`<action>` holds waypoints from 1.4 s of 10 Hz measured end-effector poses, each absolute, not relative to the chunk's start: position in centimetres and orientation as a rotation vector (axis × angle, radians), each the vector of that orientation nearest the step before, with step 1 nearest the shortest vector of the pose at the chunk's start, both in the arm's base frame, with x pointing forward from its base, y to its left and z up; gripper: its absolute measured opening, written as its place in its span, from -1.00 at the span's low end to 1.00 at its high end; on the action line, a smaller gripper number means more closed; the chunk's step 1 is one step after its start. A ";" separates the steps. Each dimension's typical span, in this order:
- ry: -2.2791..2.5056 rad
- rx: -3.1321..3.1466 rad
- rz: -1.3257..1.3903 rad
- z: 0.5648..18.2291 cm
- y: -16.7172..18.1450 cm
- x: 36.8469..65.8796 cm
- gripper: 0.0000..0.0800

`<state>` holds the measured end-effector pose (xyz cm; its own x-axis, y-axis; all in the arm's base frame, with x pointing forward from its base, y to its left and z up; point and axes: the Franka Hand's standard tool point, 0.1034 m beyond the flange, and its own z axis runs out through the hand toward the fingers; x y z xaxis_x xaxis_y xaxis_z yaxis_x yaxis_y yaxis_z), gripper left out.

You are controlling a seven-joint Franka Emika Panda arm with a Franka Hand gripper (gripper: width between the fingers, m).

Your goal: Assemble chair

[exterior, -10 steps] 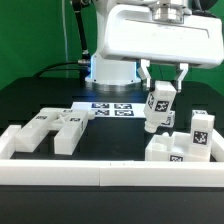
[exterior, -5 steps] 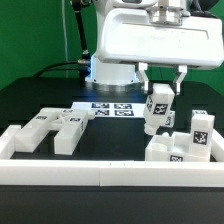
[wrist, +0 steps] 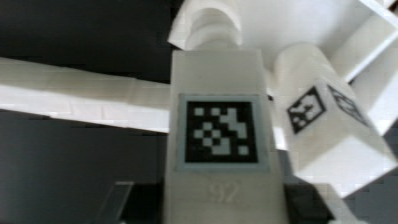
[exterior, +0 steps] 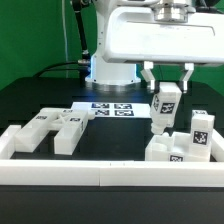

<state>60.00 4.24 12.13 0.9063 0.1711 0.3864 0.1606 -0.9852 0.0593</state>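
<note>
My gripper [exterior: 166,88] is shut on a white tagged bar [exterior: 163,108], a chair part, and holds it upright above the table at the exterior view's right. In the wrist view the bar [wrist: 226,120] fills the middle, its tag facing the camera, with the dark fingers [wrist: 139,200] on both sides of it. Below and to the right stands a cluster of white tagged chair blocks [exterior: 186,145]. A flat white slotted chair part [exterior: 57,127] with tags lies at the exterior view's left.
A long low white border rail [exterior: 100,172] runs along the front, with a side arm at the left [exterior: 14,142]. The marker board [exterior: 111,108] lies at the back middle, in front of the arm's base [exterior: 110,70].
The gripper with the bar has barely moved, only a touch to the exterior view's right. The bar now hangs straighter.
</note>
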 end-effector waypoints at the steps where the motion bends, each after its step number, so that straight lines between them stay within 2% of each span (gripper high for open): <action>1: 0.267 3.043 0.617 12.0 4.3 59.9 -0.27; 4: 0.233 2.988 0.781 12.2 3.4 60.6 -0.27; 14: 0.252 2.983 0.793 11.7 3.9 60.7 -0.27</action>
